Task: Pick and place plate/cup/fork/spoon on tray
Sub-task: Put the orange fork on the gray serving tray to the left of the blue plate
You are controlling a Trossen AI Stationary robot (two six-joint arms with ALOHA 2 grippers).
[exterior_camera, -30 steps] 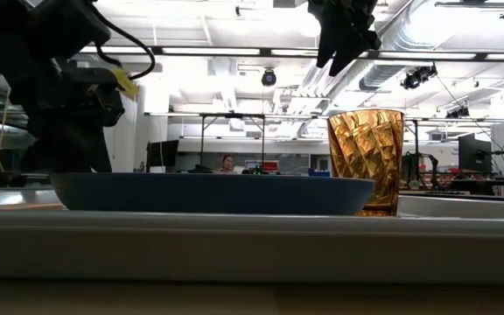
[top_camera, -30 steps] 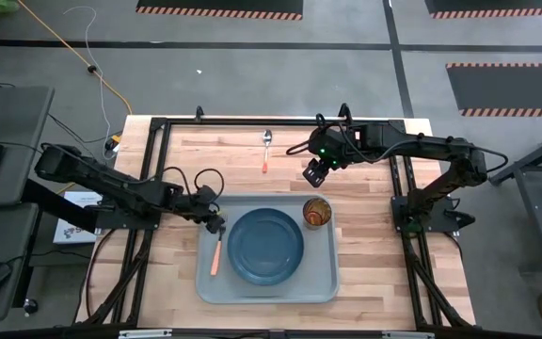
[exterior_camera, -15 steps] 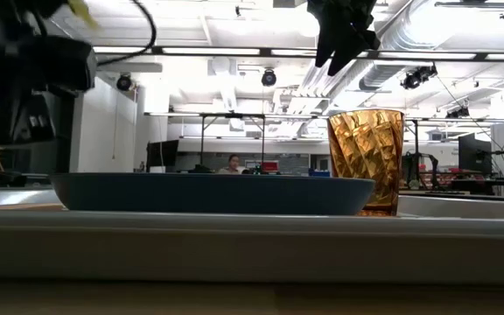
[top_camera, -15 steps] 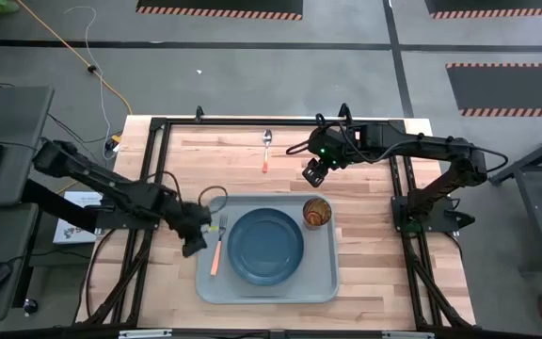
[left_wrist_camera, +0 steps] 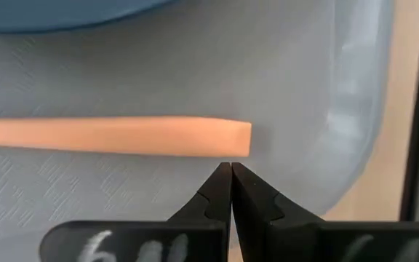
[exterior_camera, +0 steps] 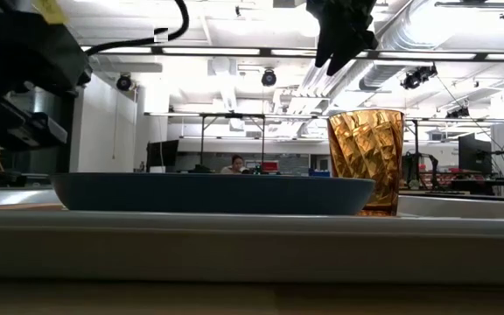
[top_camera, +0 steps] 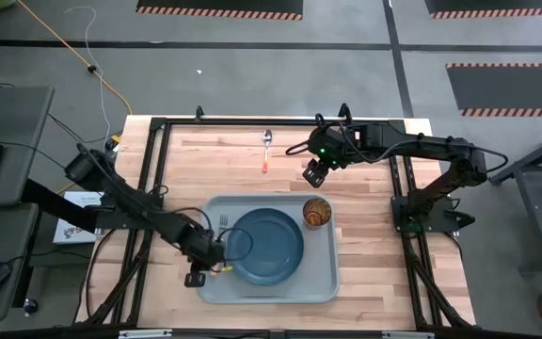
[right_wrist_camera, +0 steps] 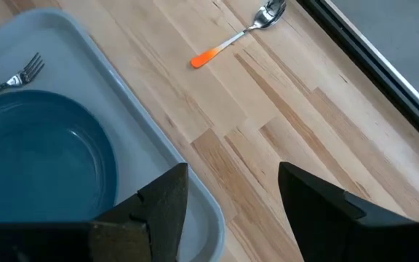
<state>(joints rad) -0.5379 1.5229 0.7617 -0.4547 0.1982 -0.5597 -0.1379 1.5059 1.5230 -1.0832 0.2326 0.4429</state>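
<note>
The fork lies in the grey-blue tray, left of the dark blue plate; its prongs show, and its orange handle rests flat on the tray floor. My left gripper is shut, with its tips right at the handle's free end and nothing between them. The amber cup stands in the tray's far right corner. The spoon lies on the wooden table near the far edge. My right gripper hangs open above the table, between the spoon and the cup. My left gripper's shut fingertips stand against or just short of the free end of the fork's handle; I cannot tell whether they touch it. The fork lies flat in the tray.
Black frame rails run along the table's left, right and far sides. Bare wood lies between the tray and the spoon. In the low view the plate and the cup stand side by side, with the right gripper high above them.
My left gripper has gone from the fork's head end toward the table's near edge, along the fork, to the handle's free end. It has turned on the way and shut on nothing. The fork, the plate and the cup have kept their places in the tray.
</note>
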